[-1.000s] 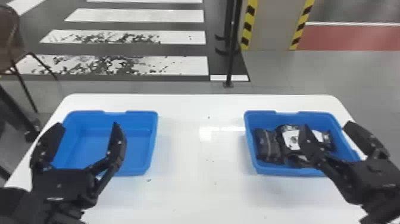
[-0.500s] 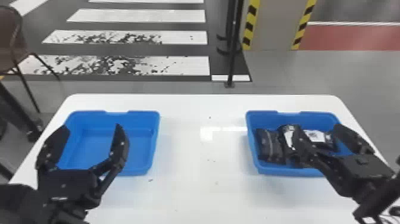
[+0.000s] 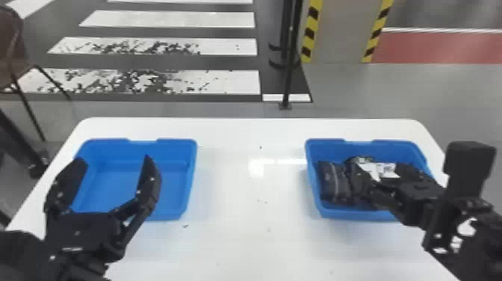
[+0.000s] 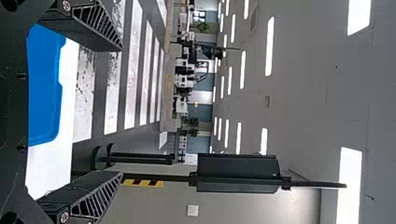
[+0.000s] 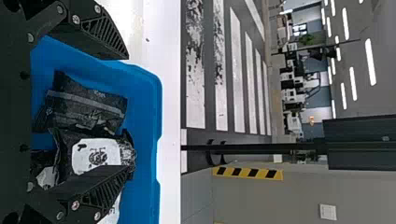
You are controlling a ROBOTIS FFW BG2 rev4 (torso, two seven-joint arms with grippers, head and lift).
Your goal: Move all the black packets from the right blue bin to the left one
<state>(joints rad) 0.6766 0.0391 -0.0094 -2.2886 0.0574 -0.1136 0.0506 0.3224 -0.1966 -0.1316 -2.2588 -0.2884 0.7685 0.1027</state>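
Observation:
My left gripper (image 3: 114,160) stands open over the near part of the left blue bin (image 3: 188,179), which holds nothing visible. In the left wrist view, the spread left gripper (image 4: 120,111) has nothing between its fingers. At the right blue bin (image 3: 325,215), my right gripper (image 3: 377,167) is above the packets, fingers apart. A black packet with a grey stripe (image 3: 332,183) lies at that bin's left side, beside white-labelled packets (image 3: 388,170). The right wrist view has the open right gripper (image 5: 128,112), the striped packet (image 5: 84,105) and a white-labelled black packet (image 5: 95,156), partly behind one finger.
Both bins stand on a white table (image 3: 239,231), with a wide stretch of tabletop between them. Beyond its far edge are a black pole (image 3: 289,67) and a striped floor. A chair (image 3: 13,48) stands at the far left.
The right gripper has moved left over the right bin and turned, and more of its arm shows at the right edge. The left gripper has hardly moved.

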